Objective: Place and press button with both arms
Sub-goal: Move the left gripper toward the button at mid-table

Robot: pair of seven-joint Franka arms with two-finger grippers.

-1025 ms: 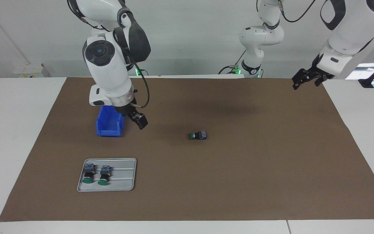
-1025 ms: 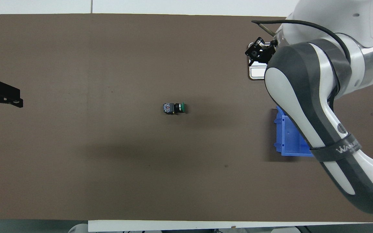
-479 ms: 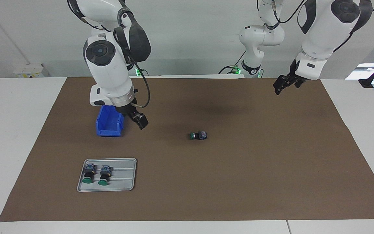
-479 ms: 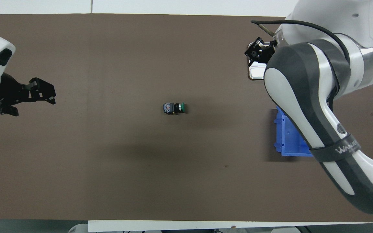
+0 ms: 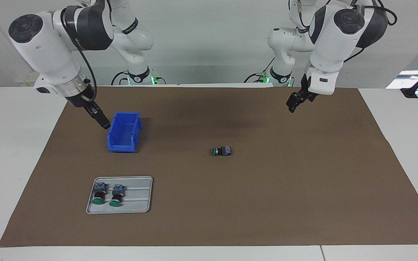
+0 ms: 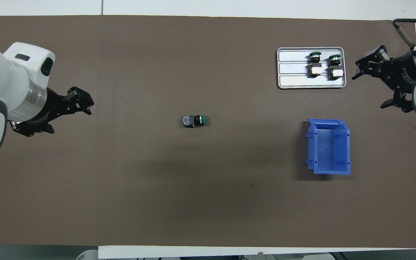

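In the view from across the table, my right gripper (image 5: pixel 102 123) hangs in the upper left of the frame, up in the air beside the rim of the blue bin (image 5: pixel 123 137). Its fingers are spread apart and they hold nothing. Below the bin, in the lower left of the frame, sits a grey tray (image 5: pixel 136 195) with two spare buttons (image 5: pixel 108 194) lying side by side at one end of it, green caps pointing to the bottom of the frame.

In the middle of the frame the button (image 5: pixel 221 151) lies on its side on the brown mat (image 5: pixel 267 203), alone and well apart from everything else. Its green cap points toward the bin and its blue-grey block points the other way.

In the upper right of the frame my left gripper (image 5: pixel 293 103) hangs in the air over the bare mat, tipped down. Its fingers are spread apart too, and empty.

In the view from above, my left gripper (image 6: pixel 83 103) is at the middle left of the frame, the button (image 6: pixel 194 120) near the centre, and my right gripper (image 6: pixel 365 66) at the upper right, next to the tray (image 6: pixel 302 82)
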